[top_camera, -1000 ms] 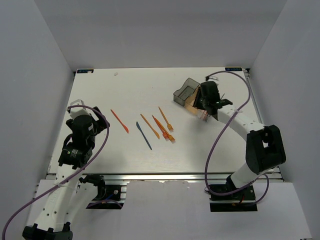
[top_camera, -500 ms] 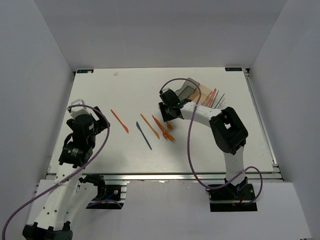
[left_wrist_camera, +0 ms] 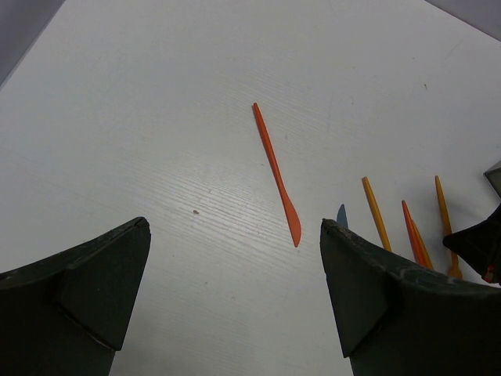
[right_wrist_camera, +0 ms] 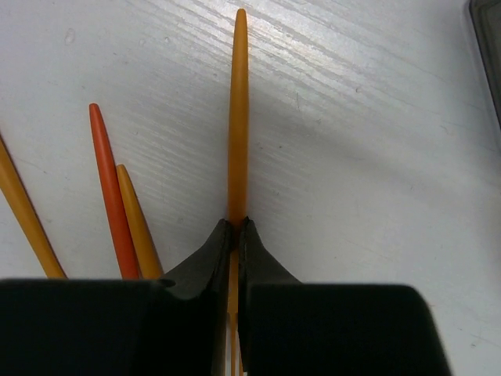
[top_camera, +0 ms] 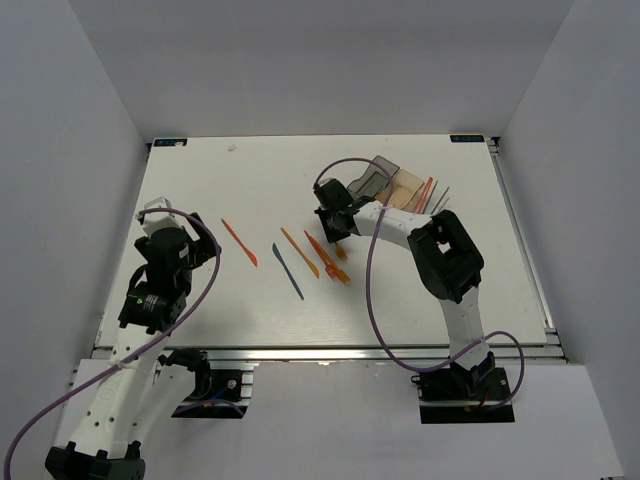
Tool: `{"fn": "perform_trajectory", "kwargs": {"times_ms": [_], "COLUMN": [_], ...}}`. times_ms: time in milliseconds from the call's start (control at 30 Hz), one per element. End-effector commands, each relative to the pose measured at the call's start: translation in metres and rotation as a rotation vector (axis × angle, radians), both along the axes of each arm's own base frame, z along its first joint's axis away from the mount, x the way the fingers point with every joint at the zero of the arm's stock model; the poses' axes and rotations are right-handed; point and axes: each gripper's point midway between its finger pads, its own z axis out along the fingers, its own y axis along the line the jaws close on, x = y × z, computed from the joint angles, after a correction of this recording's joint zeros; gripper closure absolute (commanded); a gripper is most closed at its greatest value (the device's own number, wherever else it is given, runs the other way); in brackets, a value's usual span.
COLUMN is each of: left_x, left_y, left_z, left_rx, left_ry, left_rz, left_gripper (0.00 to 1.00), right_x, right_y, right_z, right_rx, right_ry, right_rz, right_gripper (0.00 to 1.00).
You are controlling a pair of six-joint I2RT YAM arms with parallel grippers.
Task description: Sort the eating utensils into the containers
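Several eating utensils lie in mid-table: an orange knife, a dark blue knife, an orange stick and two more orange pieces. My right gripper is down among them, shut on the handle of an orange fork that lies flat on the table; its tines show between the fingers. My left gripper hangs open and empty at the left, with the orange knife ahead of it. The containers, dark grey, orange and clear, stand at the back right.
A few orange and dark utensils stick up from the clear bin. Two orange handles lie just left of my right fingers. The dark bin's corner shows at the upper right of the right wrist view.
My right arm swung from the containers to the utensils in mid-table, and its jaws closed on the orange fork's handle. The left arm has not moved.
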Motion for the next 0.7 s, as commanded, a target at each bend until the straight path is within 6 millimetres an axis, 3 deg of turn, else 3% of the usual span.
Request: {"fn": "perform_trajectory", "kwargs": {"times_ms": [0, 67, 167, 267, 333, 400, 467, 567, 600, 667], "left_x": [0.001, 0.001, 0.001, 0.001, 0.001, 0.000, -0.001, -0.001, -0.001, -0.001], "left_y": [-0.003, -0.003, -0.004, -0.004, -0.003, -0.003, -0.003, -0.003, -0.002, -0.002], "left_z": [0.008, 0.008, 0.008, 0.008, 0.008, 0.009, 0.010, 0.010, 0.010, 0.009], "left_rx": [-0.003, -0.004, -0.005, -0.004, -0.005, -0.006, -0.006, -0.008, -0.008, -0.007], "left_ry": [-0.025, -0.026, -0.027, -0.026, -0.027, -0.032, -0.034, -0.037, -0.036, -0.034], "left_rz": [-0.018, -0.019, -0.021, -0.021, -0.021, -0.019, -0.017, -0.017, -0.015, -0.015], "left_gripper": [0.02, 0.02, 0.02, 0.02, 0.02, 0.02, 0.02, 0.02, 0.02, 0.02], "right_x": [-0.007, -0.009, -0.009, -0.002, 0.006, 0.024, 0.047, 0.081, 0.089, 0.110], "right_y": [0.004, 0.004, 0.015, 0.024, 0.018, 0.001, -0.032, -0.081, -0.092, -0.122], "right_z": [0.002, 0.006, 0.030, 0.072, 0.106, 0.136, 0.153, 0.165, 0.158, 0.164], "right_rx": [0.002, 0.011, 0.090, 0.185, 0.245, 0.273, 0.285, 0.281, 0.263, 0.261], "right_ry": [0.025, 0.026, 0.008, -0.067, -0.138, -0.245, -0.316, -0.390, -0.390, -0.431], "right_rz": [0.016, 0.010, 0.025, 0.010, -0.050, -0.159, -0.340, -0.584, -0.635, -0.754], "right_gripper": [0.99, 1.00, 1.00, 1.00, 1.00, 1.00, 1.00, 1.00, 1.00, 1.00]}}
